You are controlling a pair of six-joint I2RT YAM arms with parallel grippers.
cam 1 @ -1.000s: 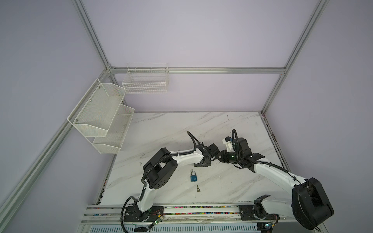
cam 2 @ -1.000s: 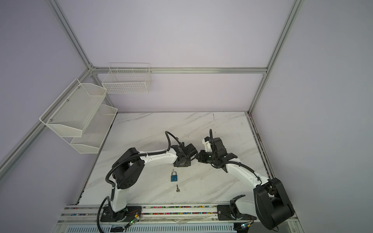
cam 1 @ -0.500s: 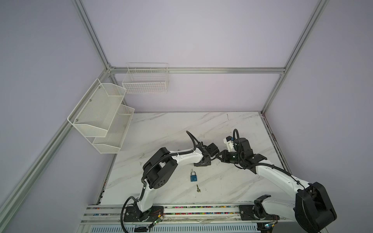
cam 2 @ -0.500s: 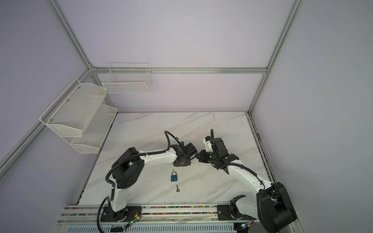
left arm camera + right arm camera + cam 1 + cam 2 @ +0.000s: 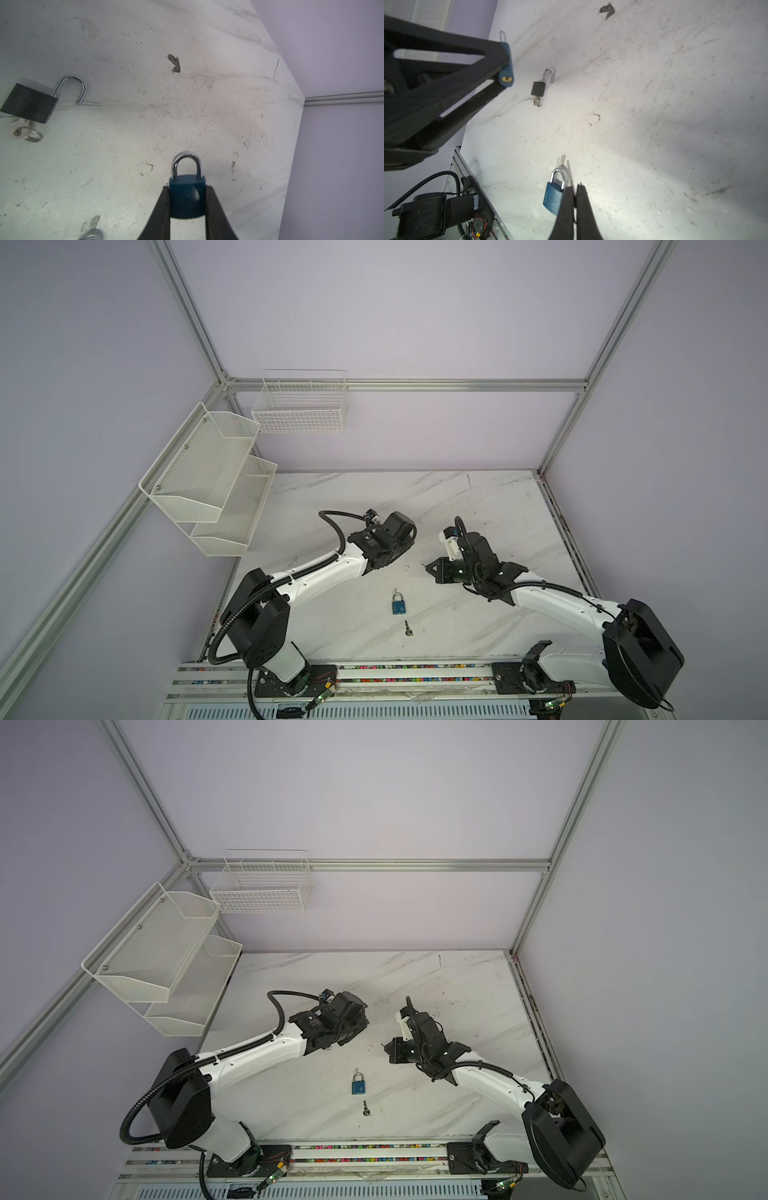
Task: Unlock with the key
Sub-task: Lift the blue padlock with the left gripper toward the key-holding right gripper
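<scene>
Between the arms, mid-frame in both top views, bare table [image 5: 424, 526] lies open, far and right edges well off. The left gripper [image 5: 187, 188] clamps the blue padlock [image 5: 187, 199]; the right gripper [image 5: 574, 187], closed on the key [image 5: 569, 172], sits apart, padlock at upper left of its wrist view.

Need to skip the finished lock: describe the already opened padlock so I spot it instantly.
On the white marble tabletop, beyond the blue metal padlock lying by the right pincer, lies a small black boxy padlock. Unlike the blue one, its silver shackle stands swung open and a ringed silver key sits in its base.
</scene>
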